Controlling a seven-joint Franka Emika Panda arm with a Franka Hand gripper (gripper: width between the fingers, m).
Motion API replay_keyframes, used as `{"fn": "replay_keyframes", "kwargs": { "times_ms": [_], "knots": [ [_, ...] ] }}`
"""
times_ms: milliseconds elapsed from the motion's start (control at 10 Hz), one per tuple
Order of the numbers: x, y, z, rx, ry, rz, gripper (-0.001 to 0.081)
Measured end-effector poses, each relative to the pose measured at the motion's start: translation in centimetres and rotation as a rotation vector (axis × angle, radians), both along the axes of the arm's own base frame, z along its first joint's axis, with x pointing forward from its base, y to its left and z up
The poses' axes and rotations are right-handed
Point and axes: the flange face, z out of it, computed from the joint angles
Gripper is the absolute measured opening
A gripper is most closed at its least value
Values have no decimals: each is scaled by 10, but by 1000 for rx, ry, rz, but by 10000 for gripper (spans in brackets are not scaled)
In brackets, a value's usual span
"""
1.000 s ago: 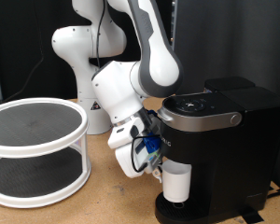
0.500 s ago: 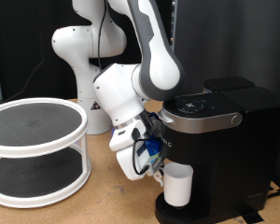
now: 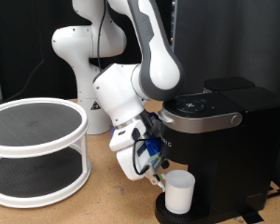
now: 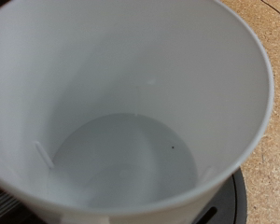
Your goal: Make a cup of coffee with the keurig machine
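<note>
The white cup [image 3: 180, 191] stands on or just above the round drip tray [image 3: 166, 213] of the black keurig machine [image 3: 224, 140], under its silver-grey lid handle [image 3: 203, 119]. My gripper [image 3: 161, 175] is at the cup's handle on the exterior view's left and holds it there. In the wrist view the empty inside of the cup [image 4: 131, 103] fills the picture, with the drip tray's black edge [image 4: 235, 198] beside it. The fingers do not show in the wrist view.
A white two-tier round rack with black mesh shelves [image 3: 37, 131] stands at the exterior view's left on the wooden table [image 3: 112, 201]. The arm's white base [image 3: 79, 56] stands behind it. A dark curtain hangs at the back.
The cup has moved down and towards the exterior view's right, from just under the brew head to the drip tray. The arm has hardly shifted.
</note>
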Motion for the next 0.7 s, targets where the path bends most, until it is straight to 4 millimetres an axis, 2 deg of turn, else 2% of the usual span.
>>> {"fn": "replay_keyframes", "kwargs": {
  "times_ms": [100, 200, 300, 700],
  "knots": [
    [0, 0, 0, 5, 4, 7, 646],
    [-2, 1, 1, 22, 7, 22, 646],
    [-5, 0, 4, 45, 12, 40, 772],
    [-27, -19, 34, 106, 35, 75, 803]
  ]
}}
